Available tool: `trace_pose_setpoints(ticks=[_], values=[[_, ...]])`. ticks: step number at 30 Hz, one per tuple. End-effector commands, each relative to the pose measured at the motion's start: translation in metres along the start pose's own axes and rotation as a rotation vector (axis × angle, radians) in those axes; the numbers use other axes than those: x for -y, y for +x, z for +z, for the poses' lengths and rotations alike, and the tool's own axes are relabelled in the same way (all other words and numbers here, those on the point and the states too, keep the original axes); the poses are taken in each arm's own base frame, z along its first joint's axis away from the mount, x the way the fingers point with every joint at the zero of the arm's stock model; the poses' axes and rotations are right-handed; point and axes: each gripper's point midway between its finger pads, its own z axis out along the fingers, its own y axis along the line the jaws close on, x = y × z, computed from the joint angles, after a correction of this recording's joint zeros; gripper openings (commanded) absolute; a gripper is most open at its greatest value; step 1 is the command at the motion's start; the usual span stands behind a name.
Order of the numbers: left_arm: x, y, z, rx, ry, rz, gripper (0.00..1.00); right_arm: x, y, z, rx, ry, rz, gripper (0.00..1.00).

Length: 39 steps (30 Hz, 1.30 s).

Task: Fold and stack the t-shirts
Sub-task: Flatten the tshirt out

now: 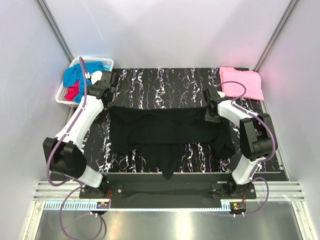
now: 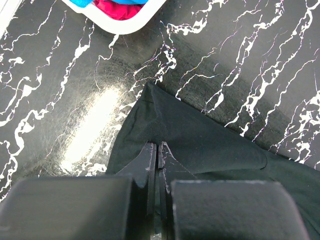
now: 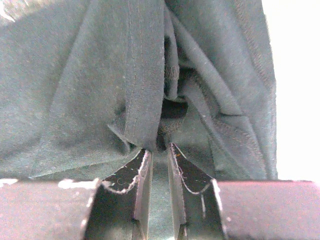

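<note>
A large black t-shirt [image 1: 165, 132] lies spread across the marbled mat, with a flap hanging toward the near edge. My left gripper [image 1: 107, 100] is at the shirt's far left corner, and in the left wrist view it [image 2: 157, 146] is shut on the black cloth [image 2: 200, 140] there. My right gripper [image 1: 212, 115] sits on the shirt's far right corner. In the right wrist view its jaws [image 3: 159, 147] stand a narrow gap apart, with bunched black cloth [image 3: 145, 90] at the tips and in the gap. A folded pink t-shirt [image 1: 241, 82] lies at the back right.
A white slotted basket [image 1: 107, 62] stands at the back left, holding a blue t-shirt [image 1: 75, 75] and a red one [image 1: 73, 92]. Its rim [image 2: 125, 25] shows just beyond the left gripper. White walls close in the mat [image 1: 165, 80] on three sides.
</note>
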Motion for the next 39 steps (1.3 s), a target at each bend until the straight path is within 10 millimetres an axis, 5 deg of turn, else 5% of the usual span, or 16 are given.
trace_pose_setpoints(ticks=[1,13,17,20,30,39], values=[[0.001,-0.009,-0.009,0.037,0.026,-0.013,0.0,0.0,-0.035,-0.02,0.131,-0.01,0.006,0.25],[0.0,-0.01,-0.01,0.04,0.026,-0.006,0.0,-0.006,-0.031,-0.007,0.154,-0.051,-0.035,0.19],[0.0,-0.009,-0.008,0.037,0.026,-0.003,0.0,-0.01,-0.032,-0.005,0.155,-0.058,-0.049,0.0],[-0.001,-0.008,-0.009,0.036,0.025,0.0,0.0,-0.008,-0.038,-0.008,0.172,-0.049,-0.041,0.0],[-0.001,-0.008,-0.009,0.034,0.027,0.0,0.0,-0.001,-0.077,-0.074,0.323,-0.106,0.009,0.0],[-0.002,-0.007,-0.009,0.035,0.026,0.001,0.0,0.0,-0.074,-0.1,0.32,-0.151,0.009,0.0]])
